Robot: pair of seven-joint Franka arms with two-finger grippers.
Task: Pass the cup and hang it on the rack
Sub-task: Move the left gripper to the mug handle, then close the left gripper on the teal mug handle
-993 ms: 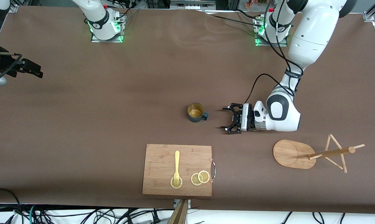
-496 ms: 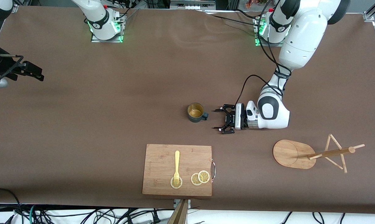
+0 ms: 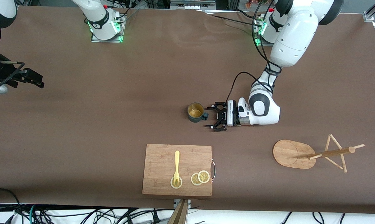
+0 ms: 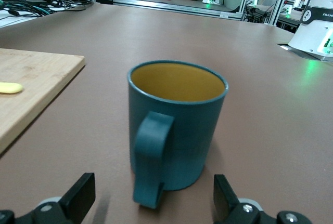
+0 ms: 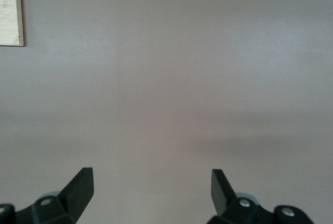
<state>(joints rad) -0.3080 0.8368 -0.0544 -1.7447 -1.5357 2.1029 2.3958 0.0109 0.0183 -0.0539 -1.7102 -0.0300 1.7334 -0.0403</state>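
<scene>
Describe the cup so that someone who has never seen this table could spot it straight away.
Start at the wooden cutting board at the table edge nearest the front camera. Farther from the camera than the board, mid-table, stands the cup, upright, right in front of the open left gripper. It is the only dark teal thing there: a small mug, yellow inside, handle toward that gripper.
</scene>
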